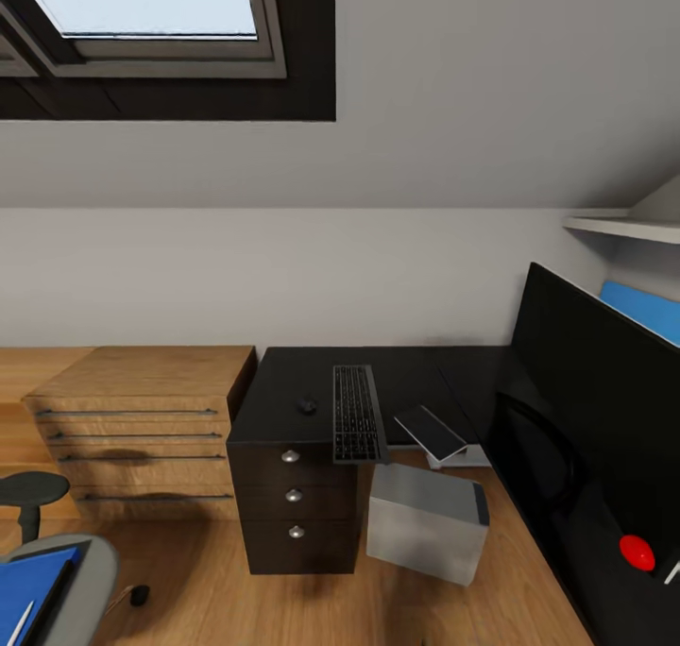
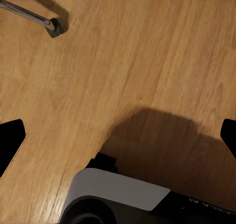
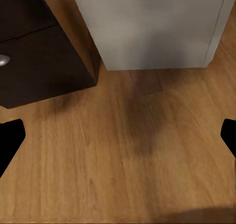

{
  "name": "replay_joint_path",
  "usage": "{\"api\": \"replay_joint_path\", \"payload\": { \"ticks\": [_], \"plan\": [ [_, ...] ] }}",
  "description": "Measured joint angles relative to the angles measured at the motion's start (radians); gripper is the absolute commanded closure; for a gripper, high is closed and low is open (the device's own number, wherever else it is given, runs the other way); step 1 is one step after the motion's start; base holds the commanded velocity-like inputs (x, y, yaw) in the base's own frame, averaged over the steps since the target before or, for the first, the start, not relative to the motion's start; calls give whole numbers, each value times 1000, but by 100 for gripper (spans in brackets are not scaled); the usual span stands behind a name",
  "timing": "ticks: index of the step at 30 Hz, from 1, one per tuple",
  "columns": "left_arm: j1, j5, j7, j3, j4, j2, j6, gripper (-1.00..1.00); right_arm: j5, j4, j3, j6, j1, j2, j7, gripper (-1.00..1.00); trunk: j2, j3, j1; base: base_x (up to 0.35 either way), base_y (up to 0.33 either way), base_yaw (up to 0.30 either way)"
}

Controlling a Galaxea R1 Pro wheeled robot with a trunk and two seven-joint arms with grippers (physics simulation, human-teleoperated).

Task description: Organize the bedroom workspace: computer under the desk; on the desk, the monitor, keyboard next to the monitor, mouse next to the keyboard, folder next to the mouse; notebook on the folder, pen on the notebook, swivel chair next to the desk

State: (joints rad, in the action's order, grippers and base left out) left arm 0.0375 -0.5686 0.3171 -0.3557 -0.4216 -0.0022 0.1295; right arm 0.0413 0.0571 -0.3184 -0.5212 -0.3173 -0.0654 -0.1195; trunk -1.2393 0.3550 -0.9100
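Head view: one desk (image 1: 283, 419) stands against the wall, its drawer unit carrying three round silver knobs. On its top lie one keyboard (image 1: 357, 413), running from the wall to the front edge, and one mouse (image 1: 307, 405) just beside it on the dresser side. One notebook (image 1: 431, 432) sits tilted near the keyboard's other side, at the desk's inner corner. One computer (image 1: 427, 521) stands on the wooden floor by the drawer unit, partly out from under the desk. One monitor (image 1: 604, 410) fills the near arm of the desk. A red round item (image 1: 637, 552) lies in front of it. One wooden dresser (image 1: 142, 429) with four bar handles adjoins the desk. One swivel chair (image 1: 90, 580) carries the blue folder (image 1: 28, 585), with a thin white pen (image 1: 21, 620) lying on it. No readable writing.

Left wrist view: the left tool (image 2: 118, 135) points down at bare floor, fingertips wide apart with nothing between them; one chrome chair leg with its castor (image 2: 55, 27) lies ahead. Lettering on the robot's body is illegible.

Right wrist view: the right tool (image 3: 118, 138) likewise stands spread and empty over the floor, facing the computer (image 3: 152, 27) and the desk drawer unit (image 3: 39, 52).
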Motion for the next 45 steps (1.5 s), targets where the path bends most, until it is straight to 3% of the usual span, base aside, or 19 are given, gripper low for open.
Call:
{"api": "replay_joint_path", "payload": {
  "ticks": [3, 12, 18, 19, 22, 23, 25, 38, 45],
  "plan": [
    [0, 19, 0, -10, 15, -1, 6, -100, 26, -27, 9, -10, 0, 5, -1, -100, 21, -9, 12, 0, 0, 0],
    [0, 28, 0, -17, 28, -8, 10, -100, 37, -42, 14, -12, 0, -4, -1, -100, 84, -38, 46, 0, 0, 0],
    [0, 28, 1, -17, 33, -16, 10, -100, 31, -47, 10, -12, 0, -28, 0, -100, 126, -56, 69, 0, 0, 0],
    [0, 24, 2, -13, 33, -17, 108, -100, 34, -48, 14, -12, 0, -46, 0, -100, 133, -60, 73, 0, 0, 0],
    [0, 23, 2, -15, 45, -18, 120, -100, 33, -48, 11, -12, 0, -47, 0, -100, 154, -69, 84, 0, 0, 0],
    [0, 22, 3, -15, 79, -38, 127, -100, 33, -48, 11, -12, 0, -48, 0, -100, 161, -72, 88, 0, 0, 0],
    [0, 23, 4, -14, 84, -41, 129, -100, 33, -48, 11, -12, 0, -48, 0, -100, 175, -78, 96, 0, 0, 0],
    [0, 21, 9, -13, 90, -47, 133, -100, 34, -49, 13, -12, 0, -48, -1, -100, 266, -119, 146, -11, 0, 0],
    [0, 20, 9, -12, 90, -46, 133, -100, 34, -50, 13, -12, 0, -48, -1, -100, 315, -141, 172, -248, 0, 0]
  ]
}}
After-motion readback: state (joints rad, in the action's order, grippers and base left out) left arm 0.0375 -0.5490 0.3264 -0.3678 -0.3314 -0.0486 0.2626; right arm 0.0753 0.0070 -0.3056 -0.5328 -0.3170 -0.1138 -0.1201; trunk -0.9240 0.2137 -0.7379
